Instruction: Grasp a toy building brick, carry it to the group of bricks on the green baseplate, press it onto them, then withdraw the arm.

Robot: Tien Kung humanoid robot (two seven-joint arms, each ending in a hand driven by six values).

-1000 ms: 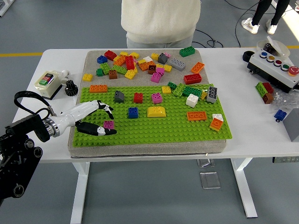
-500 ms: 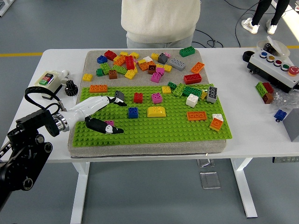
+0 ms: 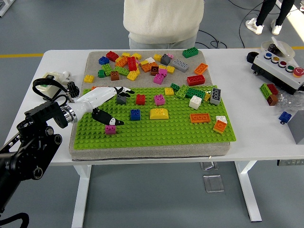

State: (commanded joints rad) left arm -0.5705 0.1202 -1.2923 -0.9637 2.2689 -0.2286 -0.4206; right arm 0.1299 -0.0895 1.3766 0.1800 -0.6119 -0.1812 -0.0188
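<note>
A small magenta brick [image 3: 110, 129] sits on the green baseplate [image 3: 171, 132] near its front left. My left hand [image 3: 118, 107] hovers just above and behind it, white with black fingertips, spread open and holding nothing. The thumb tip almost touches the brick's top edge, and the fingers [image 3: 124, 90] reach over a grey brick [image 3: 121, 99]. A cluster of green, white and grey bricks [image 3: 194, 94] stands at the plate's far right. The right arm is out of view.
Single bricks dot the plate: blue [image 3: 135, 114], yellow [image 3: 159, 113], red [image 3: 140, 99], orange [image 3: 200, 118]. A loose pile [image 3: 142, 64] lies on the mat behind. A button box [image 3: 278, 64] stands at the right. A person [image 3: 161, 21] stands at the far side.
My left hand has lifted off the magenta brick and swung up and back over the plate towards the grey brick. The magenta brick stays on the plate.
</note>
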